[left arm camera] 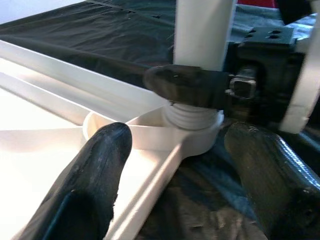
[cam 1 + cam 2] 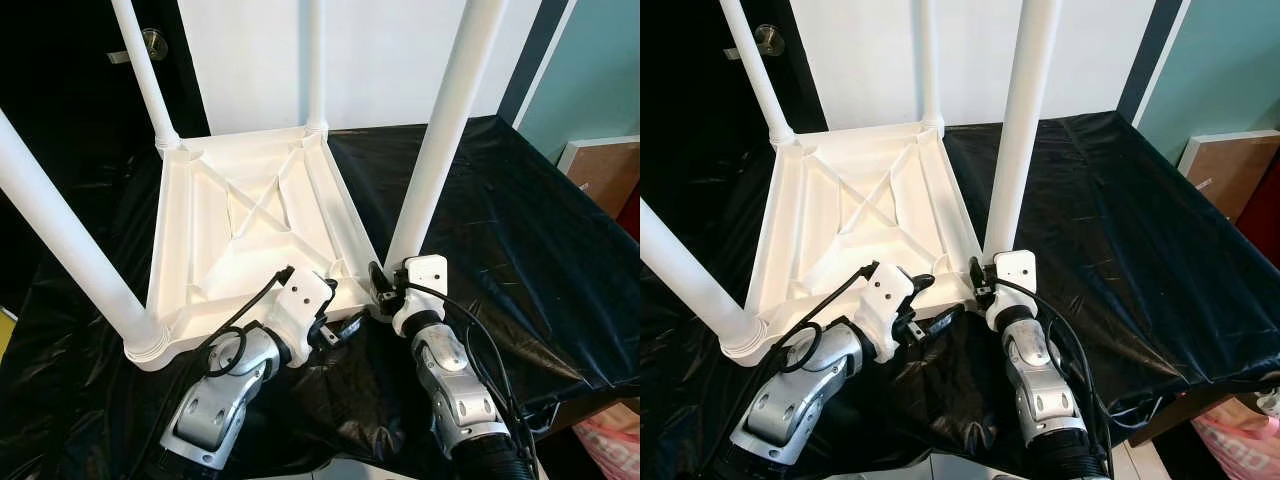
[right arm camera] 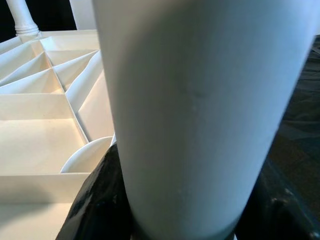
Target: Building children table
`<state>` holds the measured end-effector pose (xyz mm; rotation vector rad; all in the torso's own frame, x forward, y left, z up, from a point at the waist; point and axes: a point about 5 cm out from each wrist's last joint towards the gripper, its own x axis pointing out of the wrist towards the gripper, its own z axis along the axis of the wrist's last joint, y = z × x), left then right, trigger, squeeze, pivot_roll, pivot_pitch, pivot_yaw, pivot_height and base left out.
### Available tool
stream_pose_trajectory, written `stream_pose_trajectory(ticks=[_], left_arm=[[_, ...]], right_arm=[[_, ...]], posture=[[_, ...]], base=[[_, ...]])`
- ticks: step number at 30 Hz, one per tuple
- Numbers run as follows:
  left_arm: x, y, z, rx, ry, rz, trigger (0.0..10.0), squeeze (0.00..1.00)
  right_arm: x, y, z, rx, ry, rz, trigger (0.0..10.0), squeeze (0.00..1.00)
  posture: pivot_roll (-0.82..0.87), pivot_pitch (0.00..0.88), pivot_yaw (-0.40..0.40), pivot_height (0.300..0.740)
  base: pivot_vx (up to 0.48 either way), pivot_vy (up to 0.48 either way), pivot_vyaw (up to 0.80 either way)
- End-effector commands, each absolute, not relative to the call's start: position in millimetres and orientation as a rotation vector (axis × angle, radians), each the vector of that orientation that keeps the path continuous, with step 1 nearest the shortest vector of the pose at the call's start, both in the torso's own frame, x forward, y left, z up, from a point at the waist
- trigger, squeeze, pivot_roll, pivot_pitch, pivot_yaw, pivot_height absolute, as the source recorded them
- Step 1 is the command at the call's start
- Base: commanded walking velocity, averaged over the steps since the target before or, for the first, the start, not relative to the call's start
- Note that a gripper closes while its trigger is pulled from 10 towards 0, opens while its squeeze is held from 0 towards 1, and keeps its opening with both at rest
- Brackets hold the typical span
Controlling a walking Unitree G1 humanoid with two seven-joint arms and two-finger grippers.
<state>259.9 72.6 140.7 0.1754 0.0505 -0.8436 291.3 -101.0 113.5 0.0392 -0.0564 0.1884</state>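
Four smooth white tubular legs rise from the ribbed plastic tabletop (image 2: pixel 245 225) upside-down on crinkled black sheeting (image 2: pixel 520 220); right gripper (image 2: pixel 382 285) clamps the near-right leg (image 2: pixel 440 140), left gripper (image 1: pixel 175 150) gapes beside its threaded socket (image 1: pixel 192 117).

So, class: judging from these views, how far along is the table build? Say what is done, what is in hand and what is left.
Done: the white tabletop lies upside down on the black sheet, with three legs standing in their corner sockets. In hand: the right gripper is shut on the fourth leg at its threaded base, while the left gripper, open, is just short of that corner socket. Left: probably seating that leg fully, then turning the table upright.
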Motion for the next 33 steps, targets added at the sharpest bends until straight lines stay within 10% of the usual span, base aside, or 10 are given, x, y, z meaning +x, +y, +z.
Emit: stream_pose_trajectory(ticks=[1,2,14,15,16,33], left_arm=[[261.4,73.2,140.7,0.174,0.045,-0.861,10.0,0.0],[262.0,71.6,139.9,0.184,0.04,-0.867,10.0,0.0],[260.9,65.3,146.7,0.13,-0.002,-0.903,10.0,0.0],[259.0,65.7,145.7,0.144,0.001,-0.915,10.0,0.0],[258.1,66.3,144.5,0.153,0.005,-0.924,10.0,0.0],[261.6,73.5,127.3,0.374,0.068,-0.969,10.0,0.0]], right_arm=[[288.8,-96.2,109.8,0.07,-0.026,0.196,10.0,0.0],[288.1,-100.0,111.4,0.068,-0.032,0.192,10.0,1.0],[279.2,-133.5,116.2,0.057,-0.084,0.297,10.0,1.0],[277.8,-141.4,115.3,0.042,-0.081,0.341,10.0,0.35],[277.2,-146.4,115.2,0.033,-0.078,0.377,10.0,0.0],[312.2,-141.9,120.0,-0.125,-0.034,0.682,10.0,0.0]], posture=[[-0.06,0.043,0.004,0.74],[-0.07,0.039,0.009,0.74],[-0.07,0.016,0.031,0.74],[-0.06,0.007,0.033,0.74],[-0.06,0.004,0.037,0.74],[-0.04,0.0,0.04,0.74]], base=[[0.0,0.0,0.0],[0.0,0.0,0.0],[0.0,0.0,0.0],[0.0,0.0,0.0],[0.0,0.0,0.0],[0.0,0.0,0.0]])
